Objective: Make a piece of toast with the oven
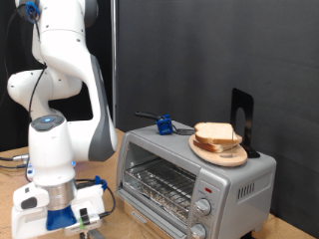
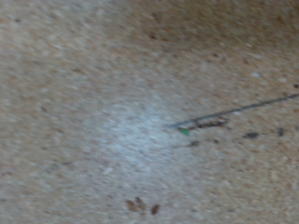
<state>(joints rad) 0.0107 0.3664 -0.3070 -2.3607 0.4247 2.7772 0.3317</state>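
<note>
The piece of toast [image 1: 215, 133] lies on a round wooden plate [image 1: 221, 154] that sits on top of the oven [image 1: 194, 179], and I see it stacked with a second, like slice, pale crumb with a tan crust. The oven stands on the desk [image 1: 12, 177] toward the exterior view's right, its glass door open, the wire rack [image 1: 158, 184] showing through the opening, and round knobs [image 1: 202, 206] down its side nearest the exterior view's right. Also on the oven's top, near its back edge, I see a small blue object [image 1: 163, 124] with a dark bar beside it, and an upright black stand [image 1: 242, 121] just behind the plate. My arm [image 1: 62, 70] stands at the exterior view's left, folded down so the white wrist and the pincer [image 1: 88, 221] hang low over the desk at the exterior view's bottom left, well apart from the plate and beside the oven's front corner. The fingers run off the bottom of the exterior view, so I cannot tell whether the pincer is released or clenched. My wrist view shows only the speckled desk surface [image 2: 84, 103] close up and blurred, with a thin dark line [image 2: 238, 110] across it and a few small dark specks [image 2: 140, 204]; no fingers and no bread appear there.
</note>
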